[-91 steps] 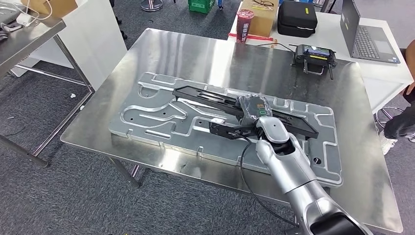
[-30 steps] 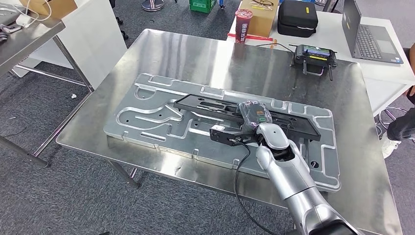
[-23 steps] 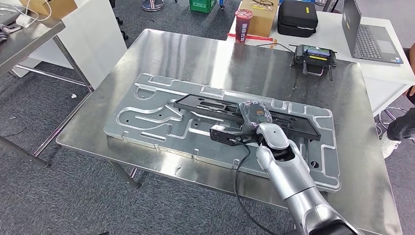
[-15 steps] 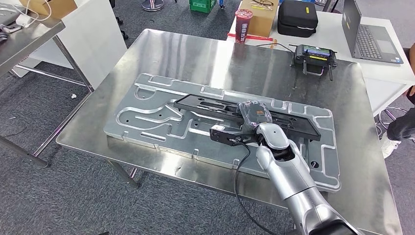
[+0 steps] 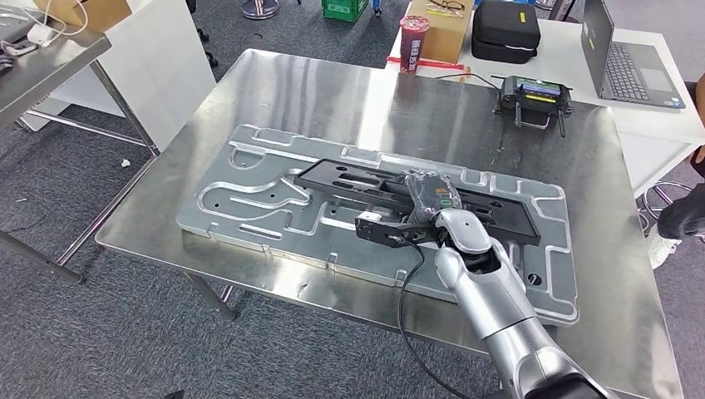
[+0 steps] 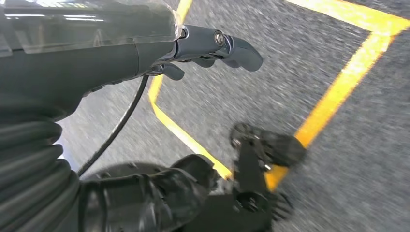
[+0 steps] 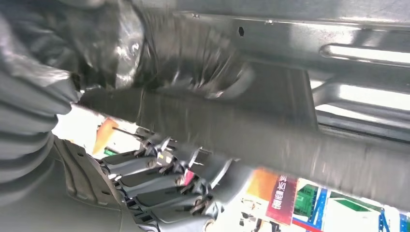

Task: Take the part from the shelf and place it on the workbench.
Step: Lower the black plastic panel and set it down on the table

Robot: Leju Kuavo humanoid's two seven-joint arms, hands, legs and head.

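Note:
A long black slotted part (image 5: 349, 179) lies lengthwise over the big aluminium plate (image 5: 249, 195) on the steel workbench (image 5: 332, 91). My right hand (image 5: 432, 195), in a clear cover, is letting go of the part near its middle. In the right wrist view, the dark bar of the part (image 7: 270, 140) runs across, with the hand's fingers (image 7: 159, 166) stretched out beneath it and the plate (image 7: 338, 43) close behind. I cannot tell whether the part touches the plate. In the left wrist view, my left hand (image 6: 203, 46) hangs over the grey floor, holding nothing.
A handheld controller (image 5: 532, 93) sits at the workbench's far right. Behind it a white desk holds a red cup (image 5: 414, 41), a cardboard box (image 5: 445, 29), a black case (image 5: 505, 29) and a laptop (image 5: 623, 62). Another steel table (image 5: 41, 66) stands at left. A person's dark sleeve (image 5: 686, 212) shows at the right edge.
The black part has shifted slightly and sunk a little toward the plate while my right hand opens to let it go. Since three seconds ago the camera has shifted a little.

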